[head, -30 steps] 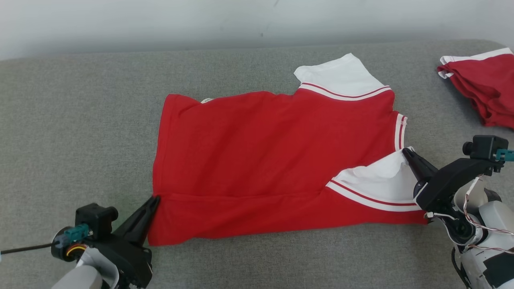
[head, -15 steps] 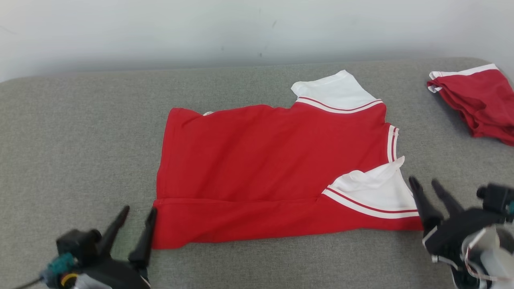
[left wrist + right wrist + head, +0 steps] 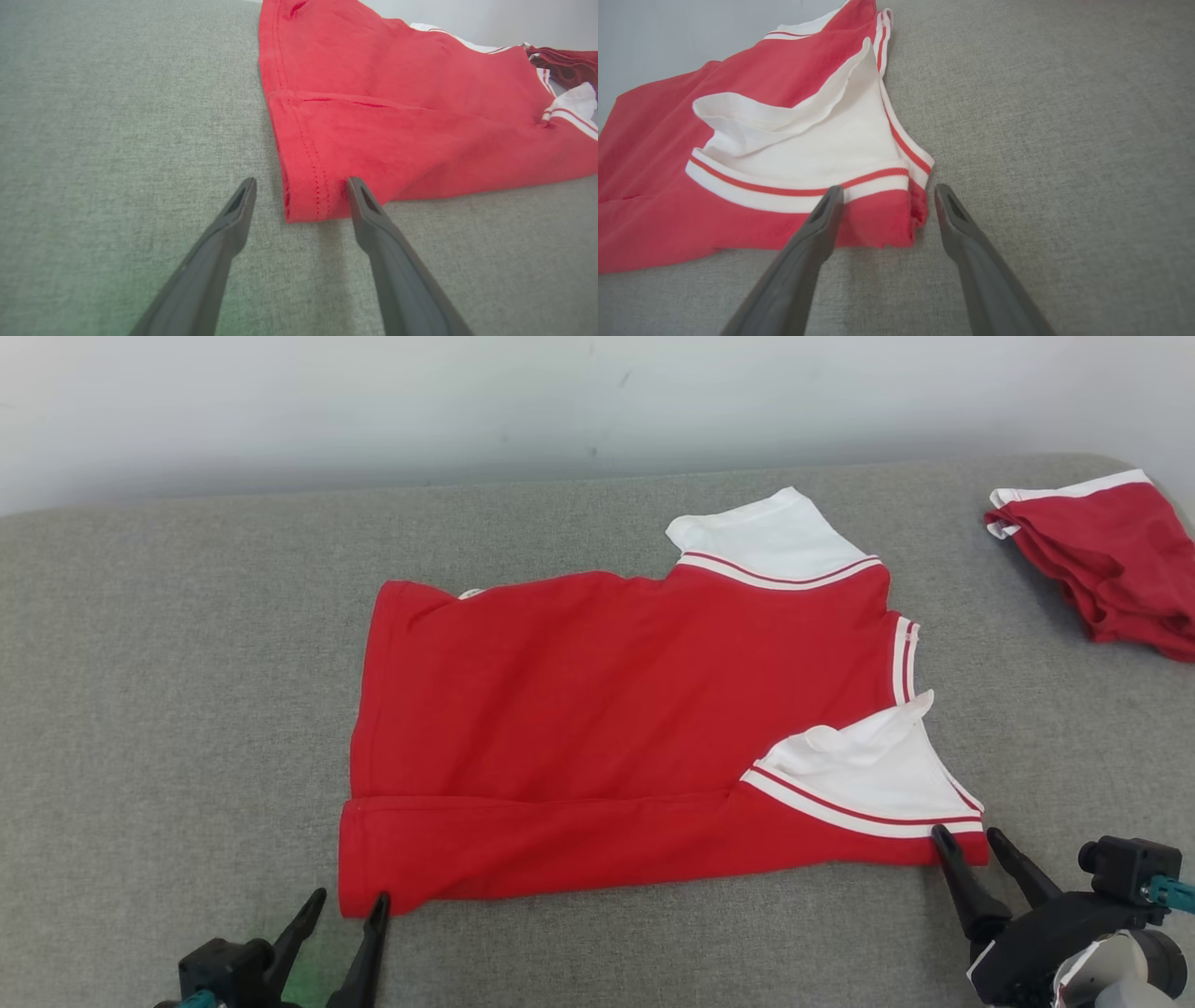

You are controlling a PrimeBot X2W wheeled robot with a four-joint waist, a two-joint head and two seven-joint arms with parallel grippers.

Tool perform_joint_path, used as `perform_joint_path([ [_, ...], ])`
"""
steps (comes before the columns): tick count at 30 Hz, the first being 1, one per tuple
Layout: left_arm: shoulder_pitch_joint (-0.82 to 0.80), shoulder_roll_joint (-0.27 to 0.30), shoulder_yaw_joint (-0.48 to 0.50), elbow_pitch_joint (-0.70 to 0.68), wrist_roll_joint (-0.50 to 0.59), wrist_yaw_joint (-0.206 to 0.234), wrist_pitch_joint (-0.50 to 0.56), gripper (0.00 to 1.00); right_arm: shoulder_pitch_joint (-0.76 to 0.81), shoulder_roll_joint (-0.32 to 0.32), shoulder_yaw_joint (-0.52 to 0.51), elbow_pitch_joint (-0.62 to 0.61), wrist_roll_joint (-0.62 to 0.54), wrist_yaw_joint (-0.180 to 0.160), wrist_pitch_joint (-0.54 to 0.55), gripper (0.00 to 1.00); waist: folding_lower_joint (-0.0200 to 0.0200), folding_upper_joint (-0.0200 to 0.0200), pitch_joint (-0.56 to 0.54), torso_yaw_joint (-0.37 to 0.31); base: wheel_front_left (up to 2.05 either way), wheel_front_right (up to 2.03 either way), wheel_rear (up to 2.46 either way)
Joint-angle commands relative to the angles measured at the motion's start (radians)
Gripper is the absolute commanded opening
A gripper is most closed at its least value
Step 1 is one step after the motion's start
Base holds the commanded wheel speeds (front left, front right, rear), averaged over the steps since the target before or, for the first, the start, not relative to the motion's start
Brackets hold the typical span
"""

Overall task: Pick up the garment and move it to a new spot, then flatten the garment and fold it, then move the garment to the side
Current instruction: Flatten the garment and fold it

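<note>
The left gripper sits at 7 o'clock in the head view with its jaws spread wide and nothing between them but air and the garment's near hem corner. The right gripper, at 4 o'clock, is released the same way. A second ago both were clenched on the cloth, the left at the hem end of the fold line and the right on the tip of the white sleeve. They have since let go and drawn back toward 6 o'clock.

The garment, a red shirt with white sleeves, lies in the middle of the grey cushion. Its near long edge is turned over into a band that has stayed put since the release. The near sleeve rests on top, slightly rumpled. The far sleeve juts out at 1 o'clock, unfolded.

In the left wrist view the hem corner lies between the fingers of the left gripper. In the right wrist view the shoulder corner sits between those of the right gripper. Whether either touches the cloth I cannot tell.

So one lengthwise fold looks laid and holding, and the arms seem placed to take the near corners again. A second garment sits folded at 2 o'clock, well apart.
</note>
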Motion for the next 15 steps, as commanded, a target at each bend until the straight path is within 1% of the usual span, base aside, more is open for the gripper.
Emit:
perform_joint_path([
  [1, -0.002, -0.004, 0.002, 0.005, 0.009, 0.001, -0.006, 1.0, -0.012, 0.005, 0.001, 0.003, -0.005, 0.002, -0.005, 1.0, 0.0001, -0.0001, 0.001, 0.0, 0.0, 0.0, 0.0],
  [5, -0.018, -0.019, 0.023, 0.03, 0.02, 0.001, -0.006, 1.0, -0.025, 0.014, 0.011, 0.034, -0.021, 0.002, -0.008, 1.0, 0.0001, -0.0001, 0.005, 0.0, 0.0, 0.0, 0.0],
  [7, -0.024, -0.031, 0.001, 0.043, 0.01, 0.001, -0.006, 1.0, -0.034, 0.02, 0.02, 0.048, -0.026, 0.002, -0.003, 1.0, 0.0001, -0.0001, 0.006, -0.002, 0.0, 0.0, 0.0],
  [8, -0.03, -0.032, -0.01, 0.049, 0.001, 0.001, -0.006, 1.0, -0.037, 0.023, 0.024, 0.056, -0.027, 0.002, 0.0, 0.67, 0.0001, -0.0001, 0.006, -0.002, 0.0, 0.0, 0.0],
  [9, -0.036, -0.029, -0.016, 0.056, -0.005, 0.001, -0.006, 0.51, -0.039, 0.026, 0.028, 0.062, -0.029, 0.002, 0.0, 0.18, 0.0001, -0.0001, 0.005, -0.002, 0.0, 0.0, 0.0],
  [10, -0.041, -0.029, -0.025, 0.064, -0.011, 0.001, -0.004, 0.26, -0.042, 0.029, 0.029, 0.071, -0.031, 0.002, -0.002, 0.0, 0.0001, -0.0001, 0.003, -0.001, 0.0, 0.0, 0.0],
  [11, -0.042, -0.03, -0.035, 0.069, -0.017, 0.001, -0.004, 0.0, -0.043, 0.031, 0.031, 0.078, -0.032, 0.002, -0.003, 0.0, 0.0001, -0.0001, 0.0, 0.001, 0.0, 0.0, 0.0],
  [15, -0.038, -0.028, -0.055, 0.074, -0.052, 0.001, -0.004, 0.0, -0.03, 0.039, 0.032, 0.092, -0.012, 0.002, -0.024, 0.0, 0.0001, -0.0001, -0.029, 0.008, 0.0, 0.0, 0.0],
])
